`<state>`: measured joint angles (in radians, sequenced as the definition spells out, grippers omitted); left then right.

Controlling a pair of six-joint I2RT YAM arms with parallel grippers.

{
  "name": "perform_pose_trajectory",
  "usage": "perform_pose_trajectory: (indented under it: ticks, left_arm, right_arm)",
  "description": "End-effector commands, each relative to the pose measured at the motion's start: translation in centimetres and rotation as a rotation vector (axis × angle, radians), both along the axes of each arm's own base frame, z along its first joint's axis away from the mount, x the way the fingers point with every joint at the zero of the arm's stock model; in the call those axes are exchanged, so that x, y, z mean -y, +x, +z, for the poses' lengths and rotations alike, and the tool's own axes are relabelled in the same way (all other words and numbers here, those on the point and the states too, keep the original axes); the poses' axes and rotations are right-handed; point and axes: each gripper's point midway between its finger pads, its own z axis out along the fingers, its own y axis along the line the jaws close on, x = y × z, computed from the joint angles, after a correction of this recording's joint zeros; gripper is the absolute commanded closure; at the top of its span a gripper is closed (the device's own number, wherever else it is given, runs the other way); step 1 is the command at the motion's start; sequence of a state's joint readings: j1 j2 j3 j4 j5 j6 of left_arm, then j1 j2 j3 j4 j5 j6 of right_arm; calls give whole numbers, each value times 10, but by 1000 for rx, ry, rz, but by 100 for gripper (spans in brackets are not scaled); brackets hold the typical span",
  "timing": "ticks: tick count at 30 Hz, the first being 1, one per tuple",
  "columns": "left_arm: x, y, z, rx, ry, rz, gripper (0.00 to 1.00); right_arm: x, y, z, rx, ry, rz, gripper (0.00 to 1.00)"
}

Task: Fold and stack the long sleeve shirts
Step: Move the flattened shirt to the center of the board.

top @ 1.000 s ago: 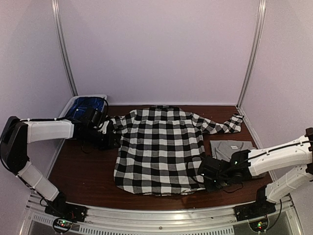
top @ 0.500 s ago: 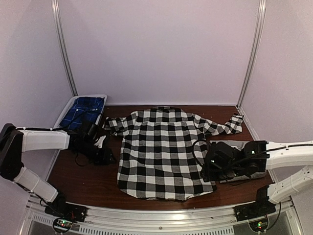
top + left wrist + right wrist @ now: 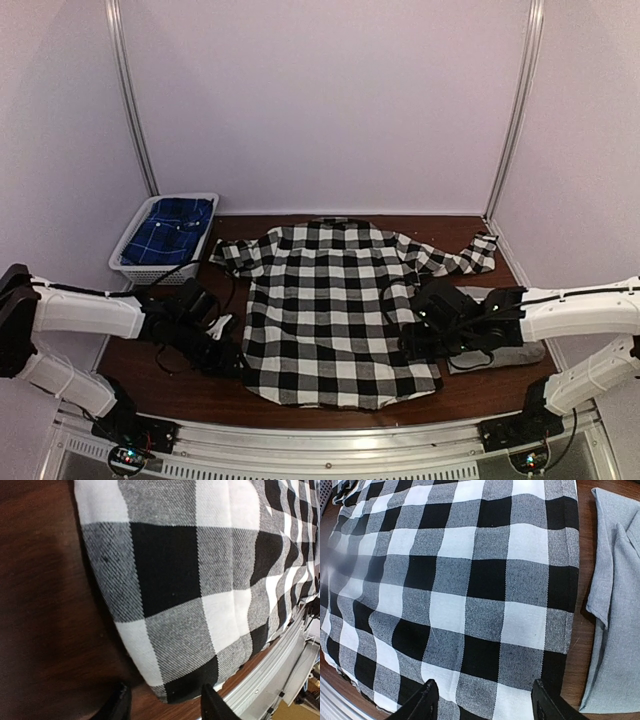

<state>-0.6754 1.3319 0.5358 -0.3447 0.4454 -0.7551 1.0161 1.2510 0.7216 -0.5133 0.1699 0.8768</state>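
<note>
from above, the checked flannel shirt lies spread flat on the tabletop. the folded grey shirt sits just beside its right edge, partly under the right arm.

left wrist: the left gripper stands parted over the flannel's hem corner, grasping nothing.

right wrist: the right gripper is spread wide and empty above the checks.

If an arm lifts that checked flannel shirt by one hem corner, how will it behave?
Probably floppy: the flannel shirt lies flat, its sleeve rumpled, so it should drape and sag. Pushed, it would likely bunch rather than slide on the wooden table.
</note>
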Motion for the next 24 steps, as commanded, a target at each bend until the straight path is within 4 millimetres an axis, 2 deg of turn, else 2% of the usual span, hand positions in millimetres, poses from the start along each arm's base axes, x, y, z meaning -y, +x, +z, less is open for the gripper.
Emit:
perform_pose_trajectory:
  ticks: [1, 3, 5, 6, 8, 11, 18, 21, 24]
  left_arm:
    - [12, 2, 0, 0, -32, 35, 60]
    - [15, -2, 0, -15, -36, 34, 74]
    - [16, -6, -1, -34, -33, 39, 95]
    - [15, -8, -2, -47, -26, 45, 100]
    - [7, -13, -5, -63, 9, 63, 100]
    - [-15, -21, -12, -89, 111, 104, 100]
    - [-64, -56, -26, -172, 281, 155, 100]
    - [-66, -64, -25, -192, 269, 150, 100]
    - [-65, -58, -21, -174, 283, 147, 100]
  right_arm:
    - [-1, 10, 9, 52, 39, -2, 35]
    - [2, 13, 10, 66, 45, -14, 35]
    - [3, 17, 12, 76, 54, -23, 35]
    - [4, 19, 11, 79, 55, -27, 35]
    - [5, 21, 12, 87, 60, -29, 35]
    - [4, 23, 10, 91, 61, -25, 34]
    - [3, 21, 2, 75, 58, -5, 34]
    - [4, 20, -1, 70, 55, -2, 34]
    - [0, 15, -4, 49, 75, 17, 35]
